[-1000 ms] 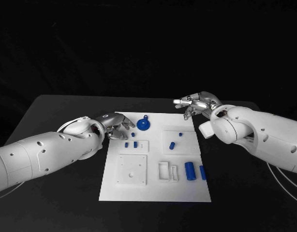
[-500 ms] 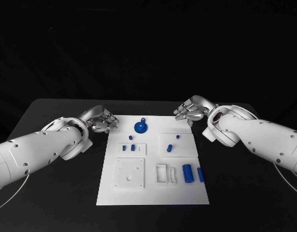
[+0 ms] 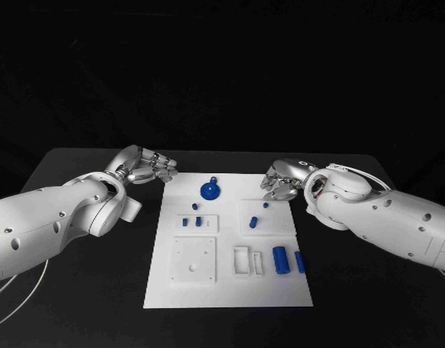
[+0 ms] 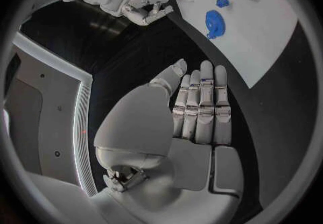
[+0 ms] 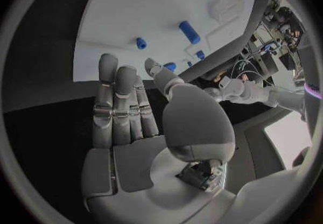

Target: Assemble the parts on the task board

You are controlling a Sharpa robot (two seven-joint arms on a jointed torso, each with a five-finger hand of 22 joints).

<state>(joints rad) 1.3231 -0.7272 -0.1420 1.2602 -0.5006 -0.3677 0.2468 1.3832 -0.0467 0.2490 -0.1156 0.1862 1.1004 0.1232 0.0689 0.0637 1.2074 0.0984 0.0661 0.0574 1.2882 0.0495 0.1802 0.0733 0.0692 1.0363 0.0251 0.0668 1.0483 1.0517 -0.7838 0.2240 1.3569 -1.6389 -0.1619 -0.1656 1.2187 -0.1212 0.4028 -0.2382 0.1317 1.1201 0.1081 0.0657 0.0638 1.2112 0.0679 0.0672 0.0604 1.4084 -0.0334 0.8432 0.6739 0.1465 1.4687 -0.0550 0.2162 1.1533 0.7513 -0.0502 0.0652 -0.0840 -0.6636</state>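
Over the last second both empty, loosely extended hands — left hand and right hand — moved to the task board's upper corners, leaving every part ungrasped.

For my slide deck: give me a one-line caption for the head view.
Both empty hands, left hand and right hand, flank the far end of the task board, blue parts untouched.

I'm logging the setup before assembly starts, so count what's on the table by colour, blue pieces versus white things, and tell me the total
Blue parts, in the head view: 8. A round part, three small ones, two on the right block, and two cylinders.
White things: 6. The task board, and five blocks, plates and frames on it.
Total: 14
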